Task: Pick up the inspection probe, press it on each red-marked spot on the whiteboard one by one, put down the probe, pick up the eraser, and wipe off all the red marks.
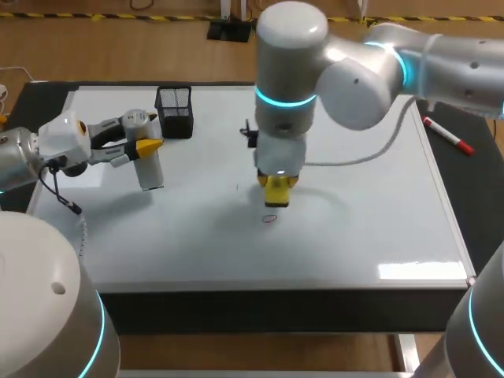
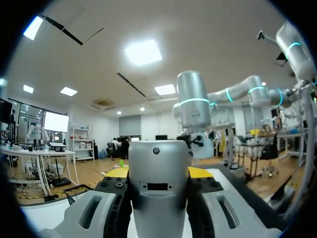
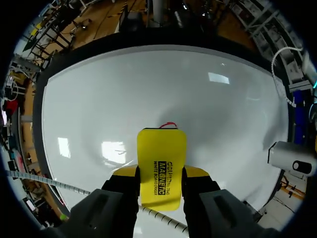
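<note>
Two arms in frame, both loaded.

Left gripper (image 1: 142, 148): fingers set moderately apart around the inspection probe (image 1: 150, 171), a silver cylinder. It is clamped from both sides near its upper end. In the head view the probe hangs over the left part of the whiteboard (image 1: 370, 228), just in front of a black mesh pen holder (image 1: 175, 111). I cannot tell whether the tip touches the board. In the left wrist view the probe body fills the gap between the yellow fingertips (image 2: 200, 172).

Right gripper (image 1: 277, 187): comes in from the right and stands over the middle of the board, pointing down. Its fingers are set moderately apart and grip the yellow eraser (image 3: 162, 166) by its two long sides. The eraser sticks out past the fingertips toward the board. Contact with the surface cannot be confirmed from either view.

One red mark (image 1: 269, 219) shows, a small loop on the board just ahead of the eraser's leading edge. In the right wrist view the eraser's edge sits right against it, and I cannot tell whether it covers part of the mark.

A red-capped marker (image 1: 448, 135) lies on the dark table surface off the board's right edge, well apart from both grippers.
</note>
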`<act>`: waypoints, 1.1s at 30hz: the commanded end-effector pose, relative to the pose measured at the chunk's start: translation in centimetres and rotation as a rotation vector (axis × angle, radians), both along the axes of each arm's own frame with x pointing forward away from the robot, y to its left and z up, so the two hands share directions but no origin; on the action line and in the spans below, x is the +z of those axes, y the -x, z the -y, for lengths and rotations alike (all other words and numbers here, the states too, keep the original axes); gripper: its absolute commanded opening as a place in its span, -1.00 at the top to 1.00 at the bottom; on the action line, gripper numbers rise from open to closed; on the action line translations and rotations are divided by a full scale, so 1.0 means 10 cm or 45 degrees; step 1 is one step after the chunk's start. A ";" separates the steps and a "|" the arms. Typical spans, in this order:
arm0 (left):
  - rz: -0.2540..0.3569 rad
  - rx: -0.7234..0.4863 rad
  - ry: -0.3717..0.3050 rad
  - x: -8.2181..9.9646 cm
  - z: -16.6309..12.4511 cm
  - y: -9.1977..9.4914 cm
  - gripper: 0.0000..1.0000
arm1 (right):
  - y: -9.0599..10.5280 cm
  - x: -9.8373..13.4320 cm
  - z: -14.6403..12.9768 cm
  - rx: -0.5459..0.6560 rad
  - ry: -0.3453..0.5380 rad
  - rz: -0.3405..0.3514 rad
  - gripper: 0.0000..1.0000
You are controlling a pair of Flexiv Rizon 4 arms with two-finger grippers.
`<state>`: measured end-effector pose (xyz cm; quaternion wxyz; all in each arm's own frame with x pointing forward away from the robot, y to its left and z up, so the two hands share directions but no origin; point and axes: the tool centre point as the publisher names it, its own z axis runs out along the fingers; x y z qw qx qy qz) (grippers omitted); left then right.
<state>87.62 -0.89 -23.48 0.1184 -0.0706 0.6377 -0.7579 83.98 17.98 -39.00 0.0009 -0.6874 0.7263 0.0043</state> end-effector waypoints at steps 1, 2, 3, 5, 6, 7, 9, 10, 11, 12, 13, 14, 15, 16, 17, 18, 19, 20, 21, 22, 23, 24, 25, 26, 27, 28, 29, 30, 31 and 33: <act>-0.003 -0.001 -0.004 0.02 0.00 0.00 1.00 | 0.09 -0.10 -0.20 0.028 0.038 0.007 1.00; -0.003 -0.001 -0.004 0.02 0.00 0.00 1.00 | 0.11 -0.11 -0.24 0.035 0.032 -0.001 1.00; -0.003 -0.001 -0.004 0.02 0.00 0.00 1.00 | 0.13 -0.12 -0.27 0.035 0.032 -0.001 1.00; -0.003 -0.001 -0.004 0.02 0.00 0.00 1.00 | 0.18 -0.14 -0.34 0.061 0.024 0.005 1.00; -0.003 -0.001 -0.004 0.02 0.00 0.00 1.00 | 0.20 -0.14 -0.37 0.061 0.023 0.004 1.00; -0.003 -0.001 -0.004 0.02 0.00 0.00 1.00 | 0.23 -0.15 -0.40 0.085 0.025 0.021 1.00; -0.003 -0.001 -0.004 0.02 0.00 0.00 1.00 | 0.28 -0.16 -0.46 0.107 0.034 0.040 1.00; -0.003 -0.001 -0.004 0.02 0.00 0.00 1.00 | 0.30 -0.17 -0.48 0.110 0.026 0.036 1.00; -0.003 -0.001 -0.004 0.02 0.00 0.00 1.00 | 0.32 -0.17 -0.49 0.115 0.021 0.033 1.00; -0.003 -0.001 -0.004 0.02 0.00 0.00 1.00 | 0.33 -0.18 -0.51 0.117 0.019 0.032 1.00; -0.003 -0.001 -0.004 0.02 0.00 0.00 1.00 | 0.35 -0.19 -0.52 0.120 0.010 0.026 1.00; -0.003 -0.001 -0.004 0.02 0.00 0.00 1.00 | 0.36 -0.20 -0.52 0.121 0.009 0.025 1.00; -0.003 -0.001 -0.004 0.02 0.00 0.00 1.00 | 0.37 -0.21 -0.52 0.122 0.006 0.023 1.00; -0.003 -0.001 -0.004 0.02 0.00 0.00 1.00 | 0.38 -0.21 -0.52 0.121 0.003 0.021 1.00; -0.003 -0.001 -0.004 0.02 0.00 0.00 1.00 | 0.39 -0.22 -0.52 0.123 -0.005 0.022 1.00; -0.003 -0.001 -0.004 0.02 0.00 0.00 1.00 | 0.41 -0.23 -0.52 0.130 -0.014 0.028 1.00; -0.003 -0.001 -0.004 0.02 0.00 0.00 1.00 | 0.42 -0.24 -0.52 0.128 -0.016 0.033 1.00; -0.003 -0.001 -0.004 0.02 0.00 0.00 1.00 | 0.43 -0.24 -0.52 0.128 -0.016 0.033 1.00; -0.003 -0.001 -0.004 0.02 0.00 0.00 1.00 | 0.44 -0.26 -0.51 0.125 -0.020 0.034 1.00; -0.003 -0.001 -0.004 0.02 0.00 0.00 1.00 | 0.45 -0.26 -0.50 0.122 -0.021 0.037 1.00; -0.003 -0.001 -0.004 0.02 0.00 0.00 1.00 | 0.45 -0.27 -0.49 0.116 -0.023 0.039 1.00; -0.003 -0.001 -0.004 0.02 0.00 0.00 1.00 | 0.45 -0.28 -0.48 0.113 -0.026 0.038 1.00; -0.003 -0.001 -0.004 0.02 0.00 0.00 1.00 | 0.46 -0.29 -0.47 0.113 -0.026 0.038 1.00; -0.003 -0.001 -0.004 0.02 0.00 0.00 1.00 | 0.46 -0.30 -0.46 0.112 -0.028 0.037 1.00; -0.003 -0.001 -0.004 0.02 0.00 0.00 1.00 | 0.47 -0.31 -0.45 0.111 -0.029 0.035 1.00; -0.003 -0.001 -0.004 0.02 0.00 0.00 1.00 | 0.47 -0.31 -0.45 0.114 -0.031 0.033 1.00; -0.003 -0.001 -0.004 0.02 0.00 0.00 1.00 | 0.48 -0.32 -0.44 0.118 -0.035 0.032 1.00; -0.003 -0.001 -0.004 0.02 0.00 0.00 1.00 | 0.48 -0.33 -0.44 0.117 -0.035 0.031 1.00; -0.003 -0.001 -0.004 0.02 0.00 0.00 1.00 | 0.48 -0.33 -0.42 0.116 -0.036 0.030 1.00; -0.003 -0.001 -0.004 0.02 0.00 0.00 1.00 | 0.48 -0.33 -0.41 0.114 -0.034 0.032 1.00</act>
